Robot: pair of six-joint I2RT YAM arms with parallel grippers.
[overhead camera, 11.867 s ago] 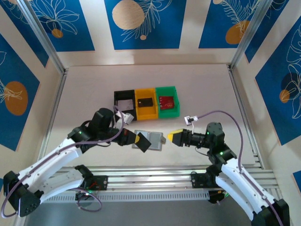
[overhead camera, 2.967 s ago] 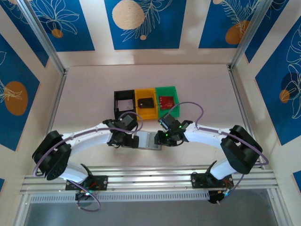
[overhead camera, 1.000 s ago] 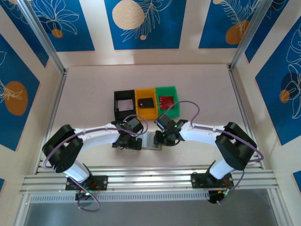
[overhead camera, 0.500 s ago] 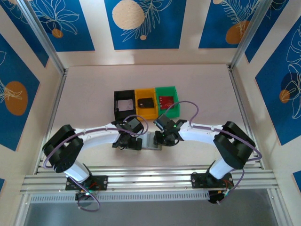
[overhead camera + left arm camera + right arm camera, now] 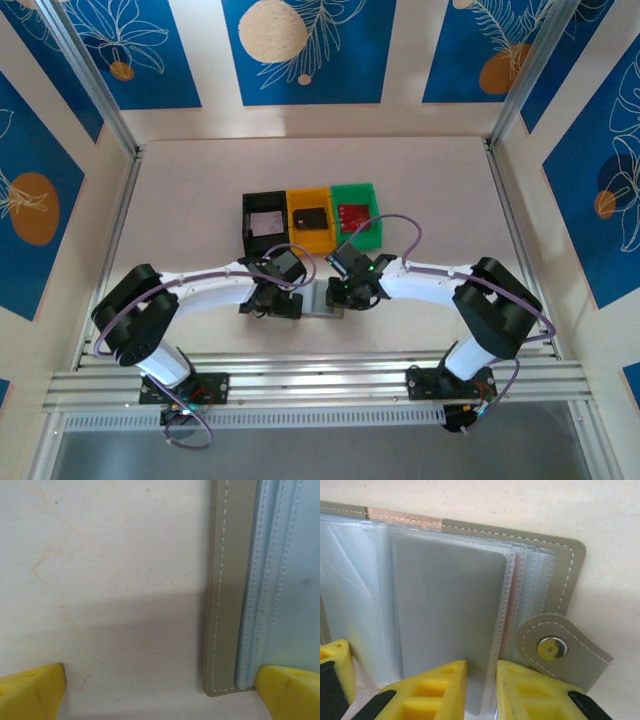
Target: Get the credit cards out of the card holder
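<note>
**Holder open between both grippers**

The card holder [image 5: 322,298] is lying open near the table's [image 5: 430,170] near edge. The left gripper [image 5: 160,687] is spreading wide across the holder's left edge, one finger over its pale panel, one over bare table. The right gripper [image 5: 482,692] is closing on a grey card's sleeved edge

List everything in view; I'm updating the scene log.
card holder: 1, grey, open on the table between both arms' fingers
grey card: 1, in a clear sleeve of the card holder
bins: 3, black bin, yellow bin, green bin, in a row beyond the card holder
loose cards: 3, pale card in black bin, dark card in yellow, red card in green
table: 1, beige
left fingers: 2, yellow, wide apart, straddling the card holder's edge
right fingers: 2, yellow, closing on the grey card
</note>
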